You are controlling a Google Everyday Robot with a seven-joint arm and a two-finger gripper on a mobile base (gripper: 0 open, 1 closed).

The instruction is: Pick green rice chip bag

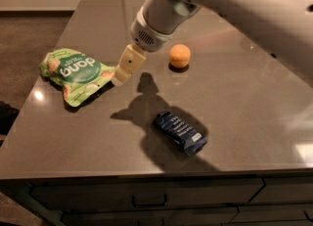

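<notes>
Green rice chip bag (76, 73) lying flat at the left of the grey worktop (244, 98), white letters on its dark green oval reading 'dang' upside down, gripper (120, 77) just beside its right edge, orange ball (179, 56) and dark blue bar (180, 132) further right

end effector (121, 75) beside green rice chip bag (76, 72); bare tabletop (88, 127) around.

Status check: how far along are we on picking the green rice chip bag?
The approach looks nearly done: the gripper hangs at the edge of the green rice chip bag. Nothing is lifted yet, and the bag lies on the table. Left to do: grasp it and lift it.
</notes>
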